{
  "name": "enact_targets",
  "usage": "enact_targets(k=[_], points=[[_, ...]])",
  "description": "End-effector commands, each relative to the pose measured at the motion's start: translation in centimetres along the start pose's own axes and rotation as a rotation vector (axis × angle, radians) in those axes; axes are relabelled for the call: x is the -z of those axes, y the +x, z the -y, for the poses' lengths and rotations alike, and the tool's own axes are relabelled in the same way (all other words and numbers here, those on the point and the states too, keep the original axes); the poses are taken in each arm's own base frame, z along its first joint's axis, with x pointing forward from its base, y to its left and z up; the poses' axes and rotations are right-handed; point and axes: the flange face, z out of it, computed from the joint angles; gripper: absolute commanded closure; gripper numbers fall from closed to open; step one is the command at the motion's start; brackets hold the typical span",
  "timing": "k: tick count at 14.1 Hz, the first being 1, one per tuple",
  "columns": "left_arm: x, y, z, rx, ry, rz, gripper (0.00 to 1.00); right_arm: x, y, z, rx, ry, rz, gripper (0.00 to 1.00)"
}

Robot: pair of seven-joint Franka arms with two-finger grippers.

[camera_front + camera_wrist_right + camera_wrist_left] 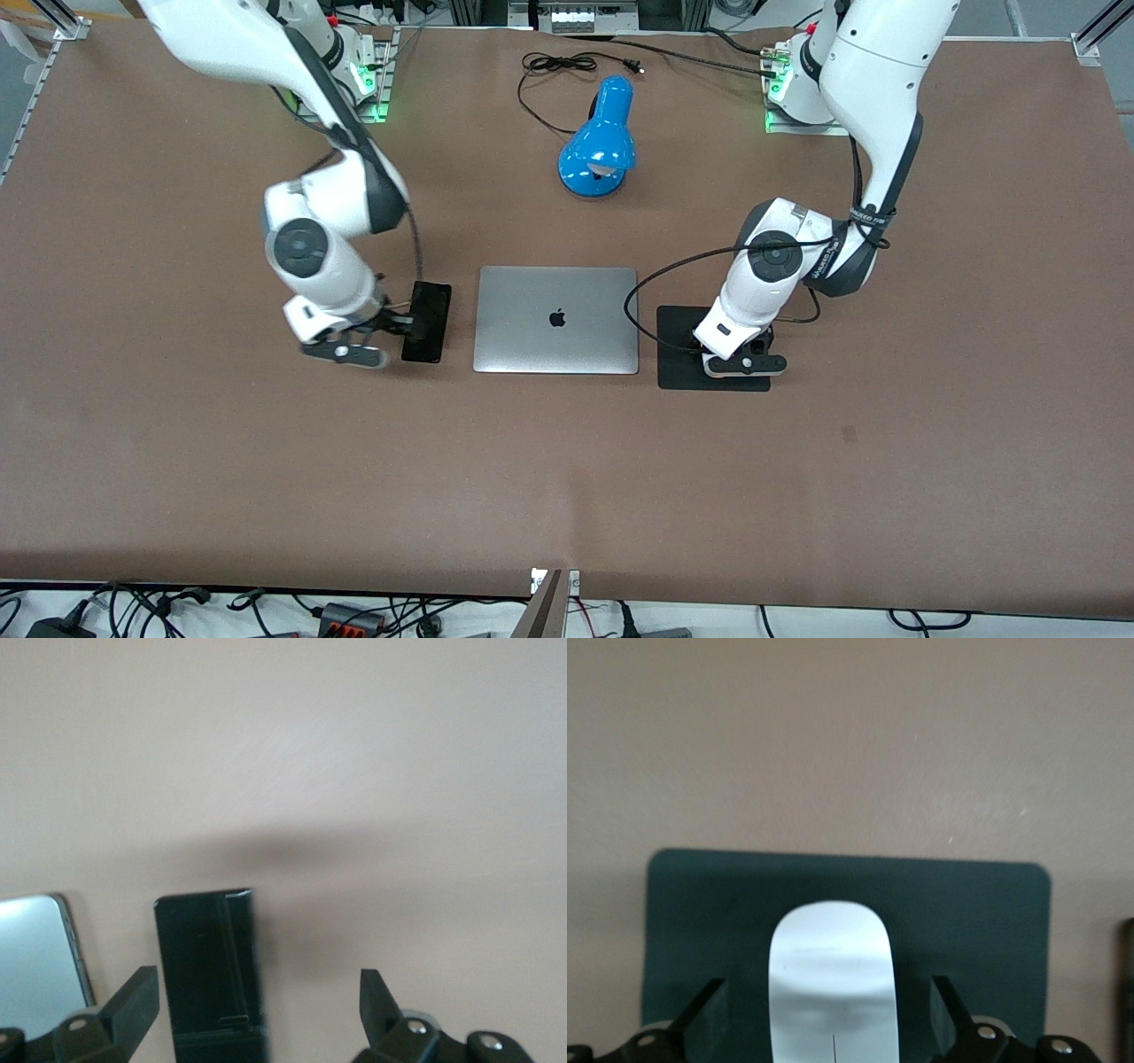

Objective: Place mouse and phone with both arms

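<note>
Front view: both items look set down, with only the left hand (742,361) still low over its own.

Left hand's fingers stand apart astride the white oval mouse (833,983), which lies on the black mouse pad (974,921) beside the closed laptop (555,319). Right hand (390,326) is also spread, but raised clear of the glossy black phone (427,321), flat on the counter (567,478) by the laptop's other edge. Release seems done; next, the left arm should lift straight up too.

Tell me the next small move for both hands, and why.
Probably lift the left straight up and retreat with both. The left hand is open, with the mouse resting on the mouse pad; the right hand is open and already raised clear of the phone, which lies beside the laptop.
</note>
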Motion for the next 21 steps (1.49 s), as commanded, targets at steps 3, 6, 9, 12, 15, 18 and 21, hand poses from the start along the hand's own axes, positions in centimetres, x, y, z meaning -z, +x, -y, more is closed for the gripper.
enact_targets(k=[3, 6, 9, 12, 15, 18, 21], points=[[11.3, 4.3, 1.3, -0.118, 0.113, 0.095, 0.00, 13.9, 4.0, -11.7, 0.021, 0.003, -0.033, 0.00], [18.0, 7.3, 4.4, -0.208, 0.158, 0.207, 0.00, 20.2, 5.0, -18.6, 0.005, -0.001, -0.041, 0.00], [25.7, 9.3, 9.2, -0.321, 0.136, 0.250, 0.00, 25.2, 4.5, -22.7, -0.040, -0.016, -0.016, 0.00], [32.9, 8.1, 13.8, -0.313, 0.096, 0.230, 0.00, 28.6, 3.2, -22.6, -0.040, -0.019, 0.042, 0.00], [35.9, 5.3, 16.0, -0.281, 0.090, 0.351, 0.00, 28.4, 2.7, -22.7, 0.010, -0.018, 0.080, 0.00], [36.6, 4.5, 17.9, -0.239, 0.055, 0.278, 0.00, 28.2, 1.9, -22.8, 0.058, -0.023, 0.103, 0.00], [36.1, 2.4, 21.7, -0.112, -0.054, 0.109, 0.00, 28.2, 1.9, -23.0, 0.060, -0.023, 0.102, 0.00]])
